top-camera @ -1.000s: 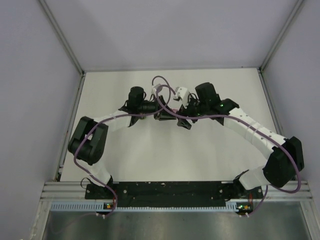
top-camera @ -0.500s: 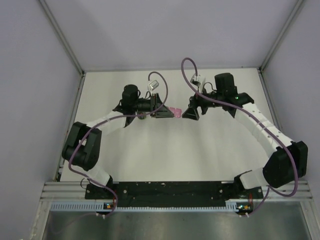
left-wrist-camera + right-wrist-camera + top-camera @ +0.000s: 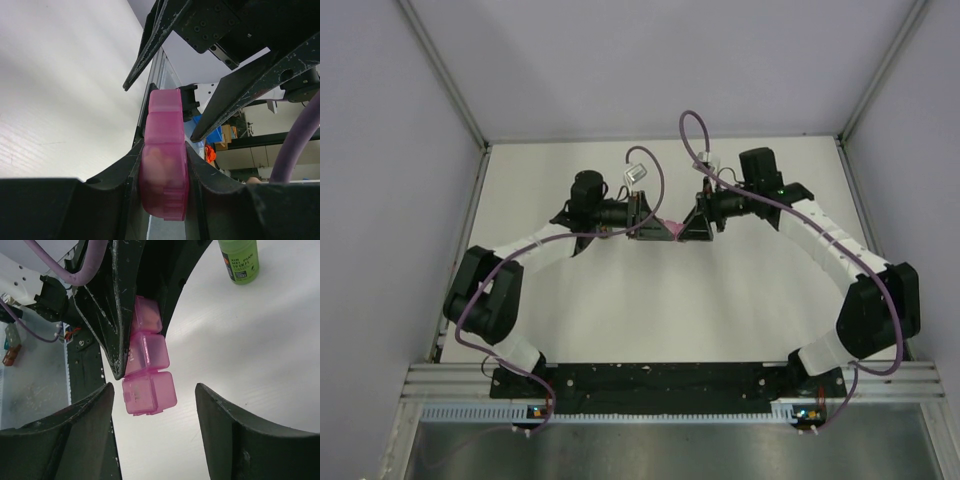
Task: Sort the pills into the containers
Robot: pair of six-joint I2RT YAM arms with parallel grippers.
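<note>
My left gripper point(image 3: 164, 150) is shut on the near end of the pink pill box point(image 3: 164, 165), the containers, and holds it above the table. A blurred pale shape shows through the box's nearest compartment; I cannot make out single pills. In the right wrist view the box point(image 3: 149, 370) sticks out from the left gripper's fingers point(image 3: 117, 315), lids closed. My right gripper point(image 3: 154, 392) is open, with one jaw on either side of the free end compartment and not touching it. From above, the two grippers meet nose to nose at the pill box point(image 3: 669, 224).
A green bottle point(image 3: 240, 260) stands on the white table point(image 3: 260, 350), beyond the box in the right wrist view. The purple cables point(image 3: 692, 135) loop above both wrists. Grey walls close in the table on three sides.
The right gripper has moved left from half a second ago, up to the free end of the pink box. The left arm still holds the box, almost in the same place.
</note>
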